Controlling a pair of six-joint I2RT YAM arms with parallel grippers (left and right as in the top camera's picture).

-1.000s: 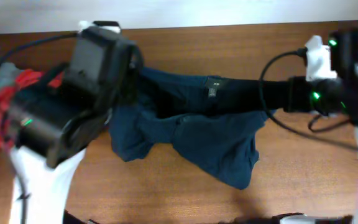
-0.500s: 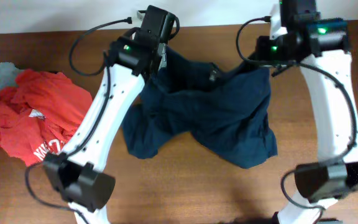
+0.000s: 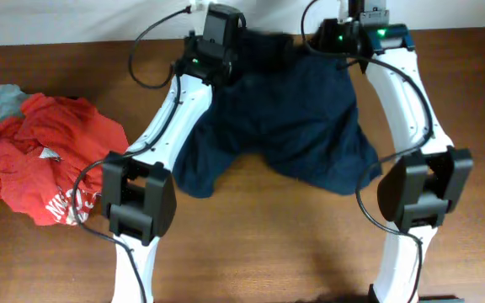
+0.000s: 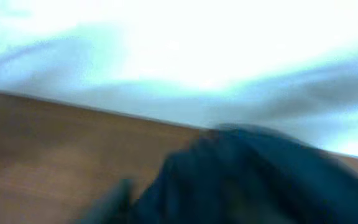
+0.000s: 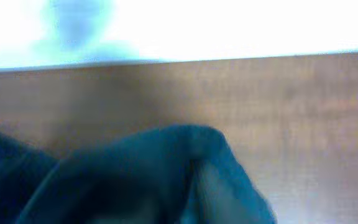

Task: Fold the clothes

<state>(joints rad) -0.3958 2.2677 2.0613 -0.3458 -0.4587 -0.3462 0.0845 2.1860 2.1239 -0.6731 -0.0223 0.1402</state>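
Dark blue shorts (image 3: 285,126) lie spread on the wooden table (image 3: 268,252), with the waistband in the air near the far edge and the legs toward the front. My left gripper (image 3: 215,25) is over the waistband's left end and my right gripper (image 3: 354,23) is over its right end. The arm housings hide both sets of fingers from above. The left wrist view is blurred and shows dark blue cloth (image 4: 260,180) filling its lower part. Blue cloth (image 5: 123,180) is also bunched right at the camera in the right wrist view. The jaws cannot be made out in either wrist view.
A crumpled pile of red clothes (image 3: 49,160) lies at the left, with a grey garment (image 3: 2,101) under its far side. The table's far edge meets a white wall (image 3: 74,17) just beyond both grippers.
Both arms have swung out to the far edge, pulling the shorts away from the front and spreading them flatter. The waistband is now in the air near the far edge.
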